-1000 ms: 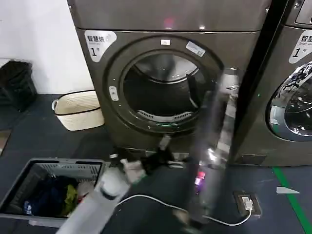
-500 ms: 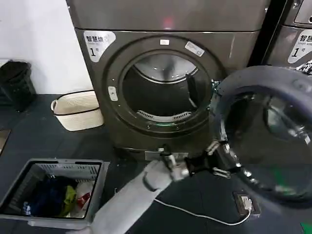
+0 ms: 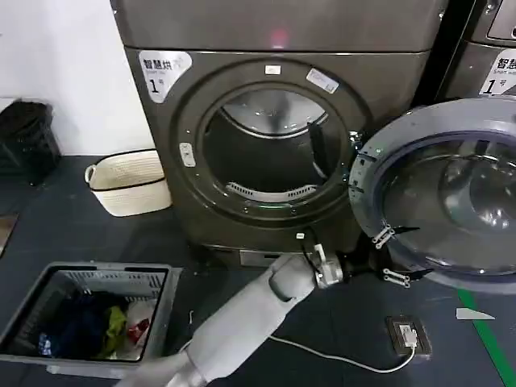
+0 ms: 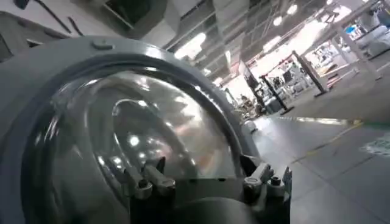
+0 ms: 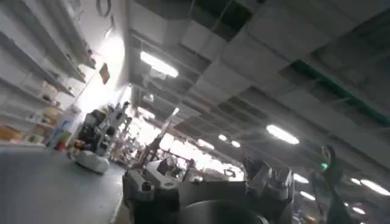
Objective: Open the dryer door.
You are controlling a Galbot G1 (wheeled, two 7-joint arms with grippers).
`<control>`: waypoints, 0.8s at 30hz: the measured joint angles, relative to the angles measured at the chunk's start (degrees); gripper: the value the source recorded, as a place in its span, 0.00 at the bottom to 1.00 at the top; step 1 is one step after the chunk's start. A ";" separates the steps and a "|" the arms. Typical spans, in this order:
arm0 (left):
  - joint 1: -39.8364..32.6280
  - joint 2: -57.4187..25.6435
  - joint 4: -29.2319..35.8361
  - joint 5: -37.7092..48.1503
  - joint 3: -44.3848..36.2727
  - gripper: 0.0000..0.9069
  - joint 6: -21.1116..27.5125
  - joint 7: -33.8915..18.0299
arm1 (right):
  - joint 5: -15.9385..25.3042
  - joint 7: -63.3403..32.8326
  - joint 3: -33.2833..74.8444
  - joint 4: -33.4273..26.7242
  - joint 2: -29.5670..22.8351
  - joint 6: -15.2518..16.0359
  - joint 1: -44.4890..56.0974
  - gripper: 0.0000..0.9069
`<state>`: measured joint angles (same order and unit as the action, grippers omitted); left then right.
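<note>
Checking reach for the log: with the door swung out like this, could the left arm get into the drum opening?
Probably yes. The dryer door hangs wide open to the right, and the left gripper sits by its lower edge, with nothing visible between it and the drum opening.

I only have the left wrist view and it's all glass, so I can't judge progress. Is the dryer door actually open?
Observer: Yes. In the head view the dryer door stands wide open on the right, with the drum opening fully exposed.
Operator: Where is my left gripper on it?
Observer: The left gripper is at the door's lower left rim, fingers apart.
Operator: And the right arm?
Observer: The right gripper points up at the ceiling, open.
</note>
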<state>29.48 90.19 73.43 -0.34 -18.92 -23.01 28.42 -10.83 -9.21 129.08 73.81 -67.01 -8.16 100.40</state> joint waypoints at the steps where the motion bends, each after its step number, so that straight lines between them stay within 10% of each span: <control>1: -0.16 0.41 -0.46 -0.12 0.05 1.00 -0.07 -0.03 | -0.35 0.13 -0.09 -0.69 0.62 0.00 0.01 1.00; 13: 1.06 -1.58 1.21 0.15 1.07 1.00 0.84 -1.52 | 1.04 2.05 -1.25 -0.86 1.25 -0.70 -0.73 1.00; 24: 7.41 -19.96 17.73 -0.12 3.52 1.00 -0.37 -0.35 | 2.68 2.21 -3.69 0.87 0.68 -0.63 -2.13 1.00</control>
<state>36.89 70.23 91.16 -0.47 -15.39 -23.39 28.07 -8.15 -6.99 125.39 74.69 -66.33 -8.79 98.27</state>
